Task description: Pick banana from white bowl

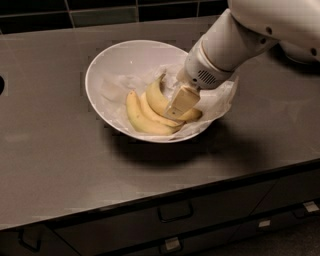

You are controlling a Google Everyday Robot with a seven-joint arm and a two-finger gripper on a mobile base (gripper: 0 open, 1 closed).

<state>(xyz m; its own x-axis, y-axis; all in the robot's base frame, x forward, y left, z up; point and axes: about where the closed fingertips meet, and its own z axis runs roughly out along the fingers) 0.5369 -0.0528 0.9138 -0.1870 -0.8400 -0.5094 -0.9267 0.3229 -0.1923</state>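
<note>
The white bowl (107, 75) stands on the dark counter, lined with crumpled white paper (220, 102). Three bananas lie in it. The plump, strongly curved banana (156, 97) is the one nearest the bowl's middle, with its stem tip pointing up and away. A slimmer joined pair (137, 119) lies on its left. My gripper (176, 111) comes down from the upper right on a white arm (235, 40) and rests over the right half of the plump banana, hiding part of it.
The dark counter (55, 150) runs left to right, with a dark tiled wall (100, 12) behind it. Its front edge lies below the bowl, with drawers and handles (175, 210) under it. A dark round opening (1, 85) shows at the left edge.
</note>
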